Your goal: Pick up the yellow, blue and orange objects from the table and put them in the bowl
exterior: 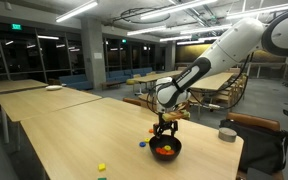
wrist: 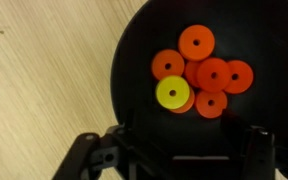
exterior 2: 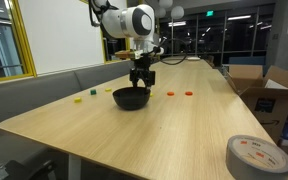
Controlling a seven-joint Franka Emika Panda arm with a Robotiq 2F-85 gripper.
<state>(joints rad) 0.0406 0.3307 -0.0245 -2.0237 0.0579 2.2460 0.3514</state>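
The black bowl (exterior: 165, 150) (exterior 2: 131, 98) (wrist: 134, 90) stands on the pale wood table (exterior: 64, 130) (exterior 2: 164, 135) (wrist: 34, 70). Inside it lie several orange discs (wrist: 212, 72) and one yellow disc (wrist: 171, 92) resting on them. My gripper (exterior: 164, 128) (exterior 2: 142, 76) (wrist: 184, 155) hovers just above the bowl, open, with nothing between its fingers. A small blue piece (exterior: 141, 144) lies on the table beside the bowl. Two orange pieces (exterior 2: 170, 94) (exterior 2: 187, 94) lie on the table close to the bowl. Further off sits a yellow piece (exterior: 101, 167) (exterior 2: 92, 94).
A green piece (exterior 2: 79, 99) lies by the yellow one. A small grey roll of tape (exterior: 226, 134) sits near the table edge in an exterior view. The same roll of tape (exterior 2: 256, 157) lies at the near corner, with cardboard boxes (exterior 2: 274, 90) beyond the table.
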